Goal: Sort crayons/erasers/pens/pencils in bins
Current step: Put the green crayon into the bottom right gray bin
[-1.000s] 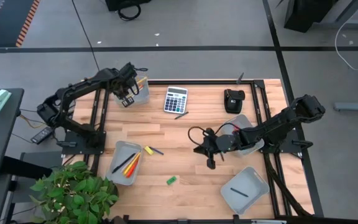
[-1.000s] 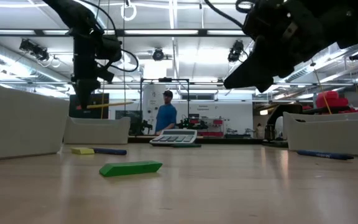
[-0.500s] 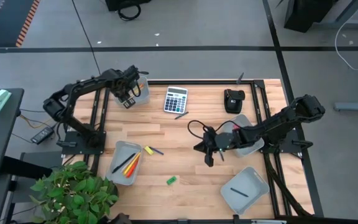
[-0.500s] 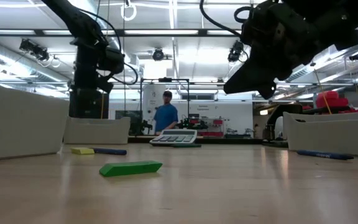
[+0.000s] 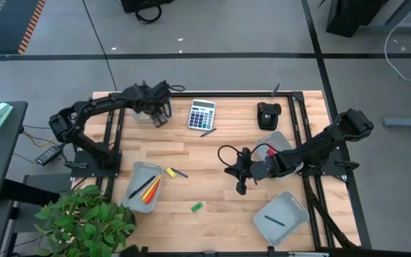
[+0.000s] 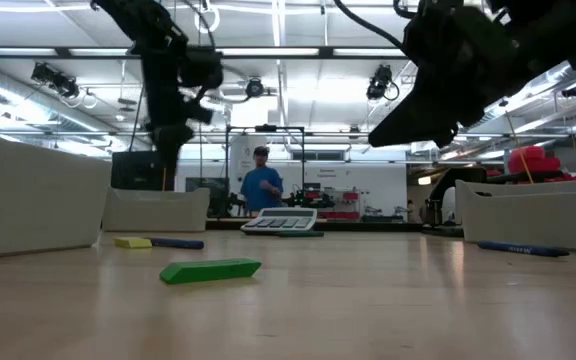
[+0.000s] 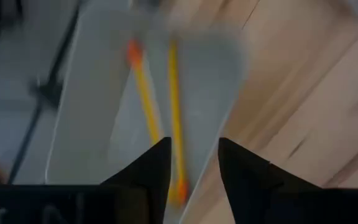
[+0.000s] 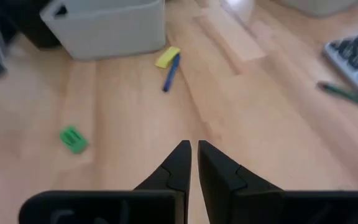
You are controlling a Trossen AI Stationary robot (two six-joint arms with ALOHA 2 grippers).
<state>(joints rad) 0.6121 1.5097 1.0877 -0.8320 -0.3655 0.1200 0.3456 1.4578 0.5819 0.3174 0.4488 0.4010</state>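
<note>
Left claw [image 7: 191, 165] open, pencils [image 7: 174, 112] blurred

A robotics lab or workshop, wooden counter [image 5: 205, 153] in a black metal frame on a grey concrete floor [image 5: 212, 28], striped floor marking [image 5: 27, 28], ceiling strip lights [image 6: 278, 20] and mounted cameras [image 6: 255, 88], a person [image 6: 261, 185] standing behind, a potted plant [image 5: 84, 218] beside.
</note>
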